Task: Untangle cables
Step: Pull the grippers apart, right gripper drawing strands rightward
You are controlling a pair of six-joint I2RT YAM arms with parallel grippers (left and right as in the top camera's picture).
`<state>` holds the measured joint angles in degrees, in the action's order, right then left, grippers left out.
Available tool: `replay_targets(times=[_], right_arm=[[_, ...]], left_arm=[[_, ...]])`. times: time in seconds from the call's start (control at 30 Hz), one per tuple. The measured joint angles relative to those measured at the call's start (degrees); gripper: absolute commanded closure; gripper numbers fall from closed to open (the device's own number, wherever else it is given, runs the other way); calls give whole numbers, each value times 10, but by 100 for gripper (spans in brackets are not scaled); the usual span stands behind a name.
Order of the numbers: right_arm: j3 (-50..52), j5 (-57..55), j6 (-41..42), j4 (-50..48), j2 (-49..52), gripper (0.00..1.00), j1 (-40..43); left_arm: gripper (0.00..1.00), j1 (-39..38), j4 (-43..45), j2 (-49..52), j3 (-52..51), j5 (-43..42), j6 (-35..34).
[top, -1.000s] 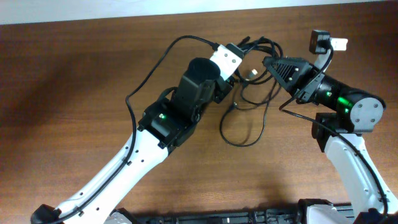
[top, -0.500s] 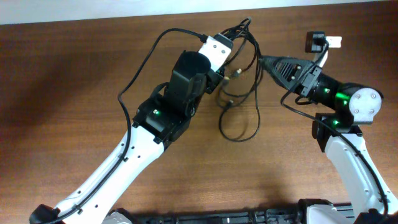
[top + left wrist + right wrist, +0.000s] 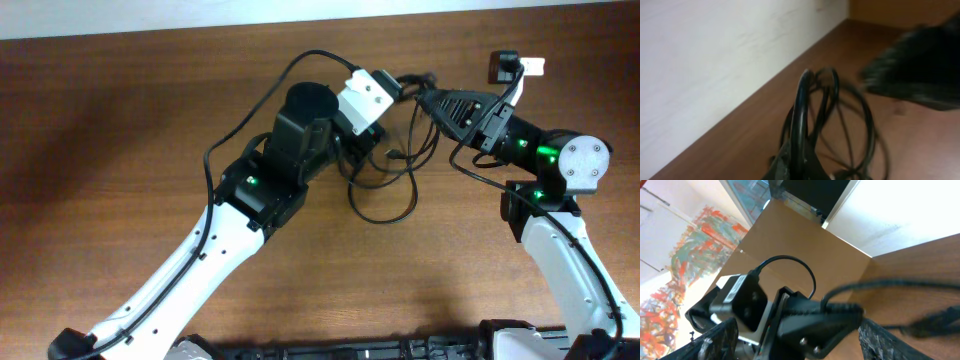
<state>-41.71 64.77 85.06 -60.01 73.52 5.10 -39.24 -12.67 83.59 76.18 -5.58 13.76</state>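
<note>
Up near the far edge of the surface, the left pincer is clamped tight on the cables. It lifts one bunched strand so the rest of the cords hang from it in slack loops that trail down onto the surface. My guess is that it holds the tangle up as an anchor, so the other arm can pick a strand out. Just beside that raised bunch and pointing at it, the right pincer has its fingers spread wide, with nothing caught between them as far as I can see. Whether its tips touch a cord I cannot tell.
</note>
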Motion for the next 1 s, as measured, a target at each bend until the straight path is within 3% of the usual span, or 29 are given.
replay_targets(times=[0.37,0.7,1.0], right_arm=[[0,0,-13,17,21,25,0],[0,0,-19,49,27,25,0],[0,-22,-74,147,27,25,11]], left_arm=[[100,0,10,0,0,-51,0],[100,0,24,0,0,78,-70],[100,0,36,0,0,11,-91]])
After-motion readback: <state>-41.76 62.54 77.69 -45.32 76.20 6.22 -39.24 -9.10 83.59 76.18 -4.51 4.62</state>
